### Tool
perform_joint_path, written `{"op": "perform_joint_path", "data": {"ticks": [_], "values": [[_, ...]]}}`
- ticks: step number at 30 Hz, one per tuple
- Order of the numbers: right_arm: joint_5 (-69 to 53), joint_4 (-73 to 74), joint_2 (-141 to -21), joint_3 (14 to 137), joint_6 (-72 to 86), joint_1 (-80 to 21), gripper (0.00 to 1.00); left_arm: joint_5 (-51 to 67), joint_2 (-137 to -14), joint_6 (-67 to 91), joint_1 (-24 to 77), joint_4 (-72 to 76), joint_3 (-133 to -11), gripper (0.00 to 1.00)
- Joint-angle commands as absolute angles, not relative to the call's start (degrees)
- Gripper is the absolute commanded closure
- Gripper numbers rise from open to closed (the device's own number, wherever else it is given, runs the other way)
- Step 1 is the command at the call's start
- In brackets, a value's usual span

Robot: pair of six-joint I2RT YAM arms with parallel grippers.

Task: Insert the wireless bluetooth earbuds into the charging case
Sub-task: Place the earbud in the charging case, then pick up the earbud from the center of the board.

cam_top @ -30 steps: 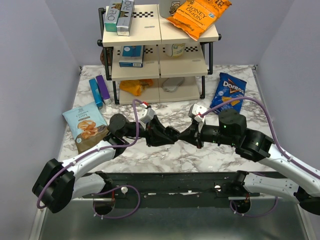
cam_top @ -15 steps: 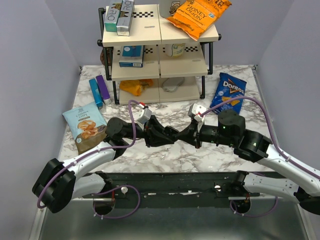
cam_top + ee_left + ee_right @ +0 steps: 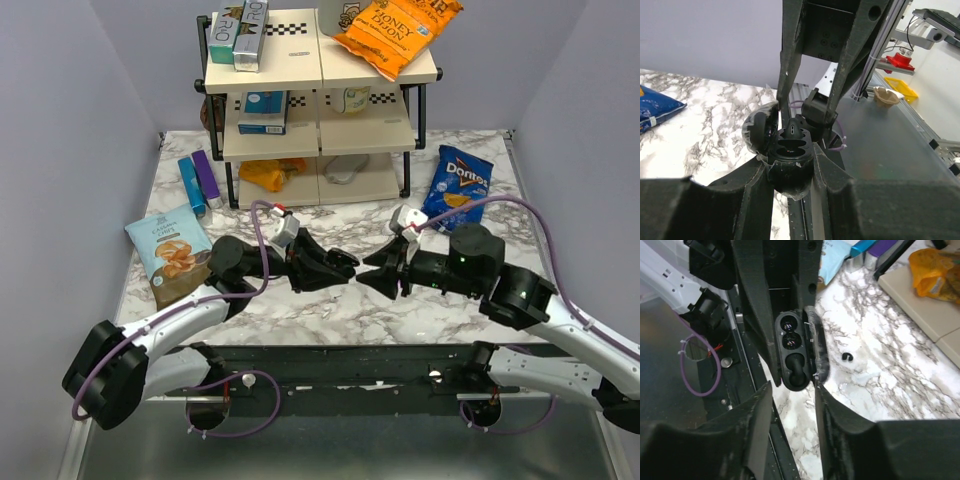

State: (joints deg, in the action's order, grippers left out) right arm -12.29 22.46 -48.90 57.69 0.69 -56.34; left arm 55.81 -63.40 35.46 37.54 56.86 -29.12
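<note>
Two black robot arms meet above a white marble desk (image 3: 330, 310), a little in from the middle of its near edge.

The left hand (image 3: 342, 268) is clamped on the charging case (image 3: 789, 162). It grips the lower half from both sides and holds the case up off the desk. The case looks black and glossy. Its lid (image 3: 759, 132) is flipped open to one side, so the inside faces the other arm. One black earbud (image 3: 792, 131) sits in the case. Whether the second one is also inside cannot be told.

The right hand (image 3: 368, 271) faces the open case from just beside it. Its two fingers are partly open with nothing between them. Whether their tips touch the case cannot be told.

A tiny curled black piece (image 3: 847, 357) lies on the bare marble near the case, too small to identify.

A cream shelf rack (image 3: 320, 130) stands at the far edge, loaded with boxes and an orange chip bag (image 3: 398, 30). A blue Doritos bag (image 3: 458, 185) lies toward the far right corner. A pale blue snack bag (image 3: 170, 250) lies by the left edge.
</note>
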Motion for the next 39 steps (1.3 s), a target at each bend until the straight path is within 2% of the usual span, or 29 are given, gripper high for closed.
{"op": "perform_joint_path", "data": {"ticks": [1, 4, 7, 14, 18, 23, 28, 34, 39], "values": [[-2.5, 23.9, -43.3, 58.1, 2.2, -56.6, 0.48, 53.2, -60.3, 31.9, 37.5, 55.6, -28.0, 1.00], [7.6, 20.5, -39.8, 54.6, 3.2, -56.6, 0.44, 48.0, -56.7, 28.9, 37.5, 51.8, -26.2, 1.00], [11.4, 17.9, -42.5, 50.2, 5.8, -55.3, 0.44, 41.8, -52.0, 27.4, 37.6, 49.0, -23.3, 1.00], [0.6, 2.2, -57.5, 39.7, 15.6, -49.1, 0.46, 33.8, -41.6, 26.6, 38.0, 40.5, -18.9, 1.00], [-3.1, -4.2, -69.3, 42.3, 15.6, -49.1, 0.48, 31.4, -35.6, 25.9, 38.4, 32.6, -19.2, 1.00], [-5.9, -4.9, -83.4, 52.3, 13.5, -49.1, 0.52, 29.3, -28.8, 23.7, 38.6, 23.3, -21.0, 1.00], [-7.3, -3.4, -97.6, 61.9, 11.5, -49.1, 0.49, 27.6, -24.5, 23.6, 38.8, 19.5, -20.6, 1.00], [-9.4, -2.3, -105.6, 67.8, 12.0, -49.0, 0.47, 24.4, -21.5, 23.3, 38.8, 16.2, -21.1, 1.00], [-11.0, -2.2, -109.8, 69.1, 13.0, -49.0, 0.50, 22.7, -19.2, 22.9, 38.8, 15.4, -20.5, 1.00]]}}
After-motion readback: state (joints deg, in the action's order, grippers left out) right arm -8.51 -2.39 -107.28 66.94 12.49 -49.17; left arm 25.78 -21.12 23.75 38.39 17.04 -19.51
